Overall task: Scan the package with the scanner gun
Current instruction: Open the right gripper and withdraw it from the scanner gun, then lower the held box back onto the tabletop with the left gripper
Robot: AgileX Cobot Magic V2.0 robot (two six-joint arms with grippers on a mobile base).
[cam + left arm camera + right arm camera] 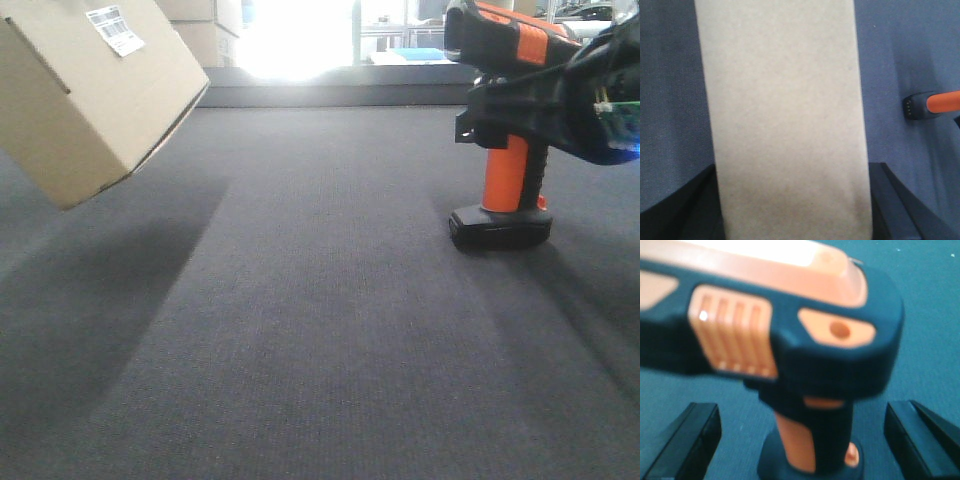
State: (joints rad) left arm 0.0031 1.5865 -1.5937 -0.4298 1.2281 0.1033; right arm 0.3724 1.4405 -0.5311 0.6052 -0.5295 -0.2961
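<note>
A plain brown cardboard box (90, 95) is seen in the upper left of the front view, tilted and raised off the dark carpet, with a white printed label (115, 28) on its upper face. A black and orange pistol-shaped scanner (505, 130) is seen upright at the right, orange handle vertical, black base down at the carpet, head in the upper right corner.

The scanner gun (508, 175) is hard plastic. Its black parts look smooth and a bit shiny, and an orange patch on its head has little ridges. Under the scanner gun lies a dark grey cloth (320, 340), matt and rough like carpet. Well away from the scanner gun is a box (95, 95) of plain brown cardboard, dull and smooth, with a white paper label (115, 30).
</note>
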